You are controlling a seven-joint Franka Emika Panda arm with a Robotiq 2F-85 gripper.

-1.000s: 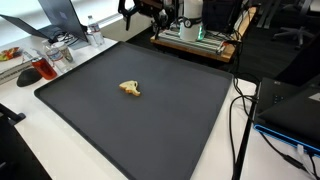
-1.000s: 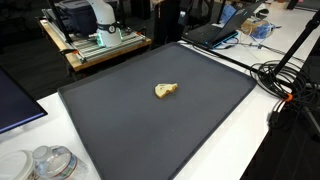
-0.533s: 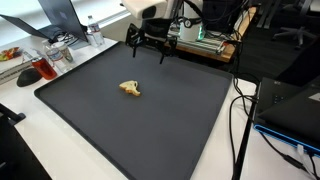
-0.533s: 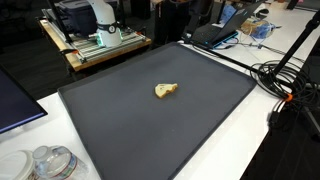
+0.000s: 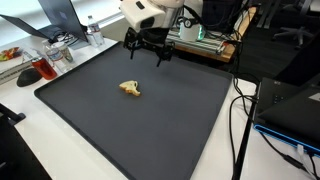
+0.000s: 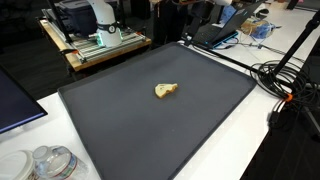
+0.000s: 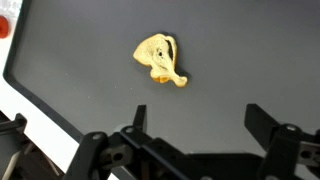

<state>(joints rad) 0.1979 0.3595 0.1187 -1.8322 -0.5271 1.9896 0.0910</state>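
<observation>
Where an exterior view looks across the table, we see the gripper [image 5: 146, 50] hanging in the air above the far edge of a wide dark mat [image 5: 150, 130], its two fingers spread wide and holding nothing. A small yellow lump [image 5: 130, 89] lies near the middle of the mat, well apart from the gripper. A laptop [image 5: 60, 14] and a water bottle [image 5: 93, 34] stand beyond the mat's far corner, and black cables [image 5: 240, 105] run along one side. In an exterior view from another side, we find the yellow lump [image 6: 166, 90] alone on the mat [image 6: 140, 135], with a wooden stand [image 6: 95, 45] behind the far edge and clear plastic containers [image 6: 45, 162] at a near corner. In the wrist view, we look past the spread fingers [image 7: 140, 118] at the bottom of the frame; the yellow lump [image 7: 160, 60] lies on the mat [image 7: 70, 70] above them, untouched.
</observation>
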